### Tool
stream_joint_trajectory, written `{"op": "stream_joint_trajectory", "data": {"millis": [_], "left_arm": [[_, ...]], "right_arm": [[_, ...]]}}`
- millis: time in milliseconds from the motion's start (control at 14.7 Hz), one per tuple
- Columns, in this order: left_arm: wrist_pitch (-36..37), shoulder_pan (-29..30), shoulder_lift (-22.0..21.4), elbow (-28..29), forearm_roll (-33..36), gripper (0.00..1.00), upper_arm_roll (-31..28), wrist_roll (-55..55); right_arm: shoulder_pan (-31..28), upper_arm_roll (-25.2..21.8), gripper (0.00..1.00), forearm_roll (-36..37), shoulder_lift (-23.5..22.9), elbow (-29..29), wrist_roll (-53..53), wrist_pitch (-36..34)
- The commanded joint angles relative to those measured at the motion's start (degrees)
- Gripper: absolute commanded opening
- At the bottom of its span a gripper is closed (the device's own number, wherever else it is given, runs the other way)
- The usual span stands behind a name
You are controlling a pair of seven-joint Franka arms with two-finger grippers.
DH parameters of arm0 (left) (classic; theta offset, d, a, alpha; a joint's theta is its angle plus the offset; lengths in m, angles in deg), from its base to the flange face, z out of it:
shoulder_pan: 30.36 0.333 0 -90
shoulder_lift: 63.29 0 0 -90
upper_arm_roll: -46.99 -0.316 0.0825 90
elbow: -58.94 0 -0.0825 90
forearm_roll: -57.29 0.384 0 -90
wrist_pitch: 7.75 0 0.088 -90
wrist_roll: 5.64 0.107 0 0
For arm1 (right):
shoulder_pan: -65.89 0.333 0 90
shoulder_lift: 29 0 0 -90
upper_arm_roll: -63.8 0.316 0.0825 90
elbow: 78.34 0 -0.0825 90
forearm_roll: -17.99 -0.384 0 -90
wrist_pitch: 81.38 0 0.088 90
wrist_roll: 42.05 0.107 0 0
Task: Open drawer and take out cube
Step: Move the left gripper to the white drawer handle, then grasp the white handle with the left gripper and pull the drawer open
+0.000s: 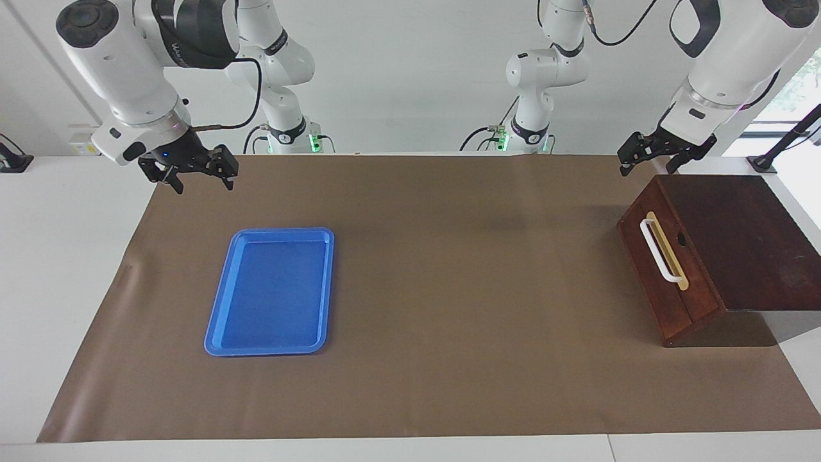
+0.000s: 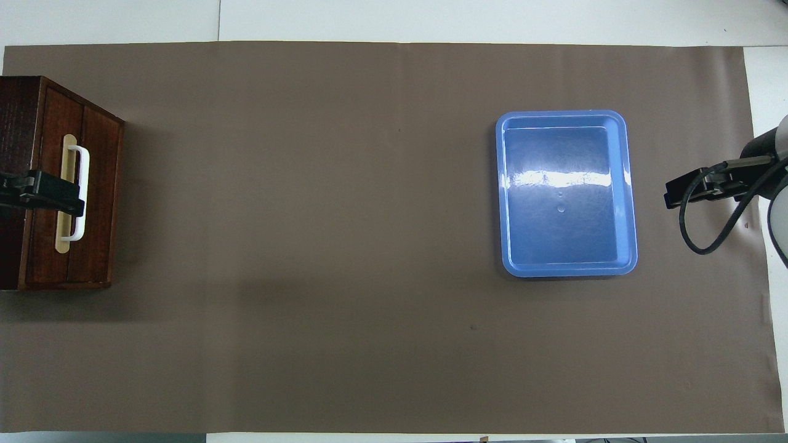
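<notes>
The drawer [image 1: 667, 266] sits shut in its dark reddish-brown wooden cabinet [image 1: 744, 237] at the left arm's end of the surface [image 1: 449, 269]. Its front is a grained, polished panel sloping toward the middle of the surface, with a white bar handle [image 1: 659, 250] mounted on a pale yellow strip and a small dark notch just beside it. The cabinet's top is flat and darker than the front. No cube shows in either view.

The left gripper [image 1: 648, 163] hangs in the air over the middle of the cabinet, its black fingers spread wide and holding nothing. In the overhead view it overlaps the handle [image 2: 79, 191], but the facing view shows it clear of the wood.

A smooth, matte brown mat covers most of the white surface. Toward the right arm's end lies a flat blue plastic tray [image 1: 221, 308], rectangular with rounded corners, a low raised rim and a glossy floor. The right gripper [image 1: 204, 183] waits in the air over the mat, above its end beside the tray, fingers apart and holding nothing.
</notes>
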Motion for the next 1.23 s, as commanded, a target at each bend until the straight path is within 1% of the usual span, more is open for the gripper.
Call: {"op": "stream_joint_trajectory", "data": {"millis": [0,409,477,545,614,682,750,886,1023,1159], "left_arm": [[0.3,0.4,0.9,-1.5,-1.0,1.00,-0.4,0.3],[-0.8,0.1,0.5,-0.5,-1.2,1.00,-0.6,0.6],[-3.0,0.0,0.6,-0.1,-1.0,1.00,-0.6,0.8],[-5.6,-0.3,0.2,1.5,-0.4,1.00,-0.6,0.5],[-7.4,-0.9,0.2,3.0,2.9,1.00,-0.4,0.4],[-8.9,-3.0,0.3,4.1,6.3,1.00,-0.3,0.4],[-11.6,-4.1,0.2,6.4,8.2,1.00,-0.3,0.3],[-15.2,-4.3,0.3,9.2,9.5,1.00,-0.3,0.0],[-19.2,-6.6,0.7,13.1,14.1,1.00,-0.3,-3.5],[-21.7,-6.8,0.8,15.7,18.4,1.00,-0.3,-4.4]], "right_arm": [[-0.9,0.4,1.00,0.3,0.5,-0.5,-1.5,1.2],[-0.7,0.3,1.00,0.6,0.6,-0.7,-1.4,1.2],[-0.7,0.3,1.00,0.6,0.6,-0.7,-1.4,1.2],[-0.7,0.3,1.00,0.6,0.6,-0.7,-1.3,1.2],[-0.7,0.3,1.00,0.6,0.6,-0.7,-1.2,1.2],[-0.7,0.3,1.00,0.6,0.5,-0.7,-1.1,1.2],[-0.8,0.3,1.00,0.6,0.5,-0.7,-1.0,1.2],[-0.8,0.3,1.00,0.7,0.7,-0.7,-1.1,0.9],[-0.7,0.3,1.00,0.7,0.7,-0.7,-1.1,0.7],[-1.2,0.3,1.00,0.6,0.8,-1.0,-1.3,1.1]]}}
